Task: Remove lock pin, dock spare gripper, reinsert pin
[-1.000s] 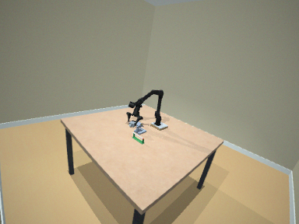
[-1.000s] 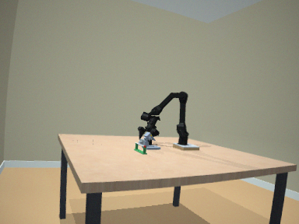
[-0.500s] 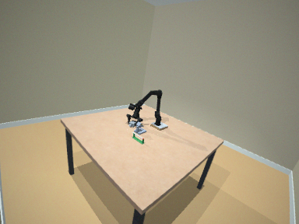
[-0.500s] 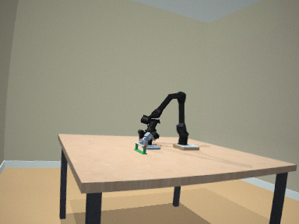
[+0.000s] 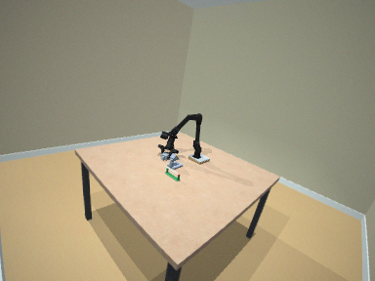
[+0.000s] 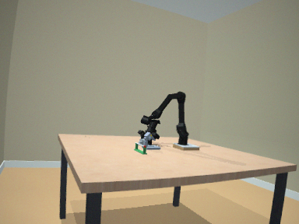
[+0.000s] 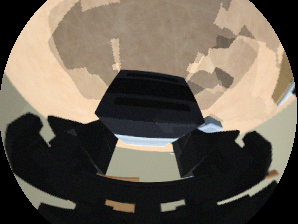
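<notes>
The spare gripper (image 5: 164,156) (image 7: 150,100) is a dark block with a pale blue-grey edge, under the arm's wrist. My gripper (image 5: 168,150) (image 7: 146,139) has its fingers part closed against both sides of it; the block hides the fingertips in the wrist view. The pale blue-grey mount (image 5: 175,166) (image 6: 154,148) stands beside it, its slanted socket (image 5: 173,159) rising from the base. The lock pin (image 5: 173,173), whitish with a red end, appears to lie across the green rack (image 5: 172,177) (image 6: 140,151), outside the socket. The contact between fingers and block is small in the top and exterior views.
The arm's base plate (image 5: 199,159) (image 6: 186,147) is to the right of the mount. The mount stands close beside my gripper, between it and the green rack. In the wrist view, a pale part of the mount (image 7: 212,124) shows just right of the block.
</notes>
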Tool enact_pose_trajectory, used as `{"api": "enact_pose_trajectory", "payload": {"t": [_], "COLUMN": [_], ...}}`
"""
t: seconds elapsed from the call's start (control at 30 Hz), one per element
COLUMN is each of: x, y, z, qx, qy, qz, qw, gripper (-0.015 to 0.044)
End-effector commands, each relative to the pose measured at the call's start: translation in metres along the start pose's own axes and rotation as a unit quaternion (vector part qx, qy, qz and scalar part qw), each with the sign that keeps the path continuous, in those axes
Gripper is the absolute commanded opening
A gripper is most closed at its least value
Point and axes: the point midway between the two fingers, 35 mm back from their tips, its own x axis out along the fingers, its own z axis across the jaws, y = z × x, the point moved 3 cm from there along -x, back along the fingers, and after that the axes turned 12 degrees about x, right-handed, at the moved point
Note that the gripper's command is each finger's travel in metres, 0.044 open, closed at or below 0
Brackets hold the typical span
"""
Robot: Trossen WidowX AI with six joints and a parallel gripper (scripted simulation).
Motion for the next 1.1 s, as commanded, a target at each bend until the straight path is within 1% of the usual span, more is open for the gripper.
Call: {"api": "enact_pose_trajectory", "payload": {"t": [0.0,0.03,0.17,0.3,0.97,1.07], "x": [0.0,0.0,-0.003,-0.015,-0.097,-0.104], "y": [0.0,0.0,0.002,0.011,0.056,0.059], "z": [0.0,0.0,0.001,0.002,-0.01,-0.012], "qx": [0.001,0.001,0.001,0.001,0.001,0.001], "qy": [0.0,0.0,0.0,0.0,0.0,0.0], "qz": [0.0,0.0,0.0,0.0,0.0,0.0], "qw": [1.0,1.0,1.0,1.0,1.0,1.0], "gripper": [0.0216,0.021,0.0105,0.0,0.0,0.0]}}
